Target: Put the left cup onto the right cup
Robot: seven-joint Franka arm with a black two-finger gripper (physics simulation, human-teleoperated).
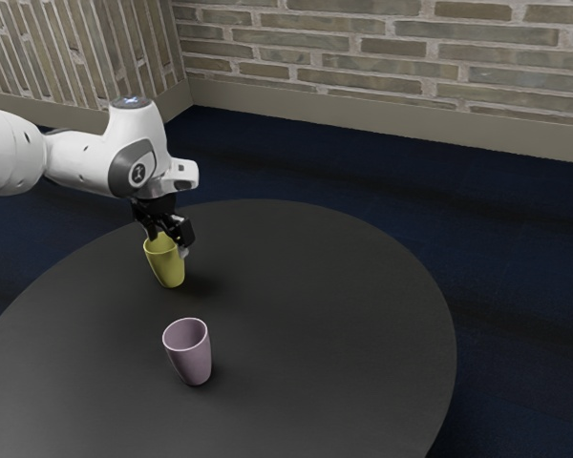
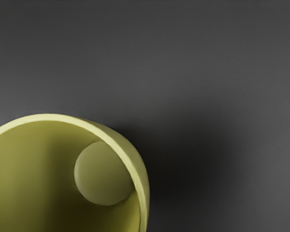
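The pink cup (image 1: 188,351) stands upright on the bench (image 1: 344,315), nearer the camera than the hand (image 1: 170,239) and slightly toward the exterior view's right, so the carry runs that way. The hand is open at the rim of the yellow cup (image 1: 166,265), which stands below it, mouth up and upright, on the bench.
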